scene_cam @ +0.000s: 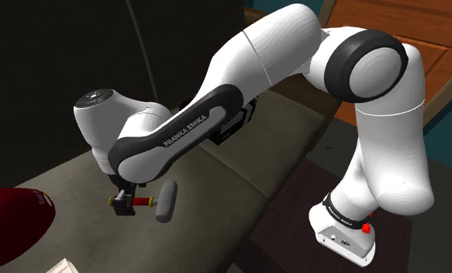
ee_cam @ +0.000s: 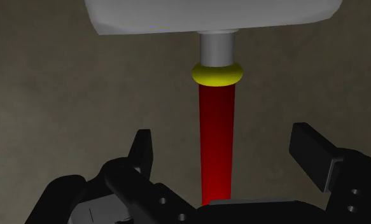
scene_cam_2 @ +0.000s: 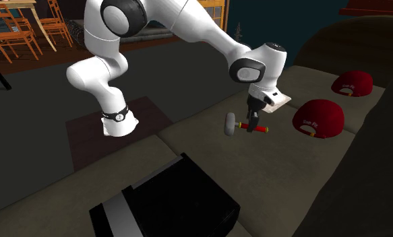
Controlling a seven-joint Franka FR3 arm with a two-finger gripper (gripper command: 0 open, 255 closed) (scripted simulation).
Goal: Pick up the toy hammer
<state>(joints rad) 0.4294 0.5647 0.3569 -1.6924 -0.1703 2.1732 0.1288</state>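
Your gripper (ee_cam: 227, 147) is spread open, straddling the red handle of the toy hammer (ee_cam: 216, 95), which looks to be lying on the sofa cushion (scene_cam_2: 208, 158). Neither finger touches it yet. I'd centre up, then squeeze squarely near the yellow collar so the grey head doesn't tip it.

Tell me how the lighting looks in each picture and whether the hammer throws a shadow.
Shoulder view: dim overall, the white arm far brighter than the dull couch, no clear shadow under the toy hammer. Second exterior view: just as dim, background dark. Wrist view: soft even light, no glare on the hammer's red handle, no shadow I can make out.
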